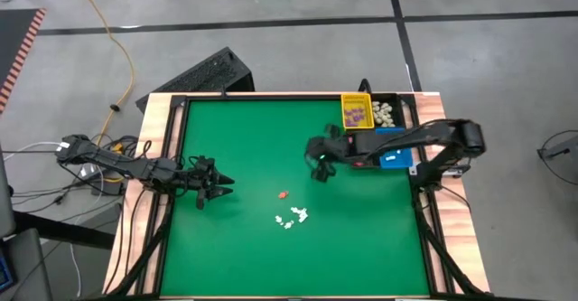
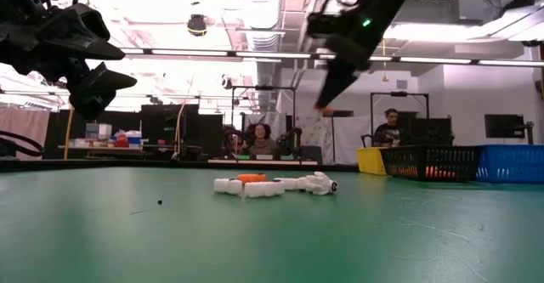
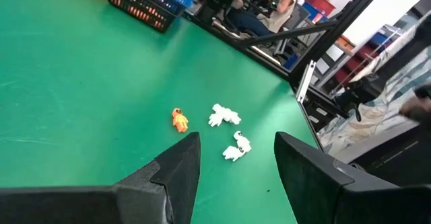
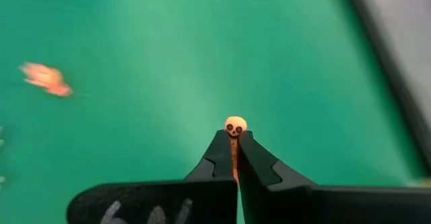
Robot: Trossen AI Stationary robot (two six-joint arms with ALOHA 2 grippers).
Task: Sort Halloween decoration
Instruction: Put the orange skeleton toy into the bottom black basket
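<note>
My right gripper point(image 4: 234, 140) is shut on a tiny orange trinket with a skull-like face point(image 4: 234, 126), high above the green table point(image 1: 244, 147) and right of its middle point(image 1: 318, 167). Another orange trinket point(image 1: 283, 193) and a small cluster of cream-white trinkets point(image 1: 293, 216) lie flat on the table, nearer the front edge. My left gripper point(image 1: 217, 185) stands open at the table's left side, pointing level toward them; its wrist view shows the orange one point(image 3: 179, 120) and the white ones point(image 3: 229, 133) ahead of its fingers. My right gripper pinches the orange trinket's body point(image 4: 234, 158) between its two fingertips. The round face end point(image 4: 234, 125) sticks out past the tips. The fingers slant down from the table's right side point(image 2: 327, 96). The trinket is lifted clear of the table.
Yellow point(image 1: 357, 111), black point(image 1: 386, 113) and blue point(image 1: 390, 152) bins stand at the table's far right corner, with purple and cream pieces in them. A raised black frame point(image 1: 149, 156) borders the table. People sit in the room beyond the far edge point(image 2: 259, 138).
</note>
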